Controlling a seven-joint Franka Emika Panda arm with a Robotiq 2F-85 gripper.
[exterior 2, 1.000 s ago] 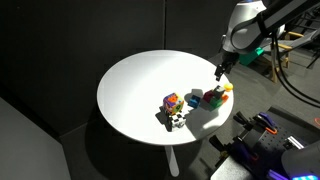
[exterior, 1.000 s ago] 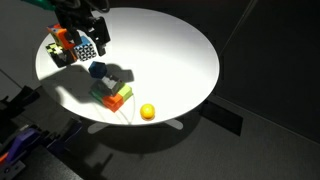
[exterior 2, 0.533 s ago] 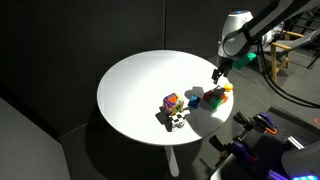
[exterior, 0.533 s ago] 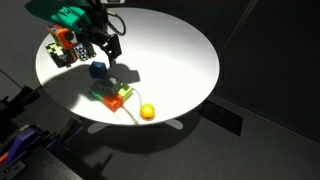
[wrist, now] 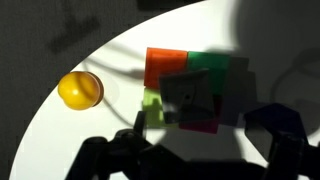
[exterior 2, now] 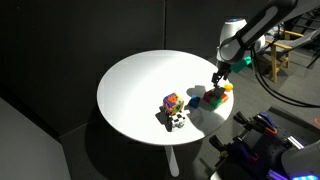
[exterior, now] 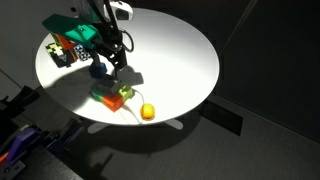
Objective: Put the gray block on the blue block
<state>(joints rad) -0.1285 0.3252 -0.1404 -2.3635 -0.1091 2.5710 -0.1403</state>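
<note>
Gray block [wrist: 188,100] sits on top of coloured blocks [wrist: 165,68] on the worktop [exterior: 175,50], below the wide-open, empty fingers [wrist: 283,145]. Approach step: next, descend and close squarely; blue block [exterior: 97,69] lies nearby.

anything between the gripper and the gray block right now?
Nothing visible. In the wrist view the gray block lies unobstructed ahead of the open gripper, on top of the green block and orange block.

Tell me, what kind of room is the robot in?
Probably a robotics lab or workshop. A robot arm reaches over a round white table with toy blocks, a black backdrop hangs behind, and cabled equipment stands beside it.
</note>
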